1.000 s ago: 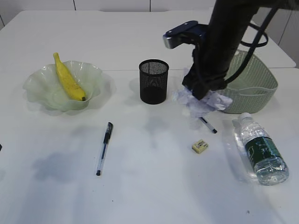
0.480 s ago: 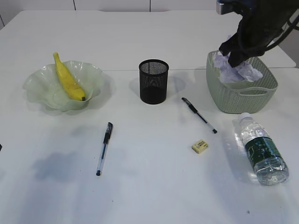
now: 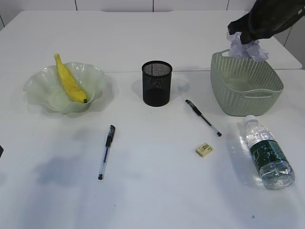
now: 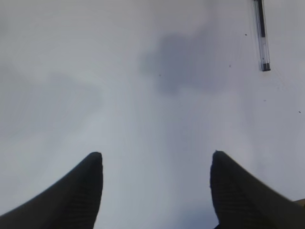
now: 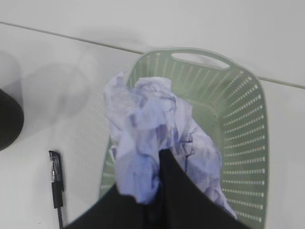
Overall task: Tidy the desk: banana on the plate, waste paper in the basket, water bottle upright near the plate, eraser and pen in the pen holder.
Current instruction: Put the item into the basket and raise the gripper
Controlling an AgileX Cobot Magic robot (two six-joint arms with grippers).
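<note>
Hovering upper right of frame, right tool (image 3: 238, 39) clamped on waste paper (image 3: 247, 46), lifted off bench to above basket (image 3: 248, 98); drop next. Left tool (image 4: 155, 191) jaws apart, empty. Banana (image 3: 69, 81) already plated.

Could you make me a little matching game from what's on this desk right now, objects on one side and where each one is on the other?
Things:
1. yellow banana
2. crumpled white waste paper
3. clear plastic water bottle
4. small yellow eraser

Places:
A. lying on its side on the table
B. in the translucent wavy plate
C. on the table between a pen and the bottle
D. held above the green woven basket

Pairs: 1-B, 2-D, 3-A, 4-C
</note>
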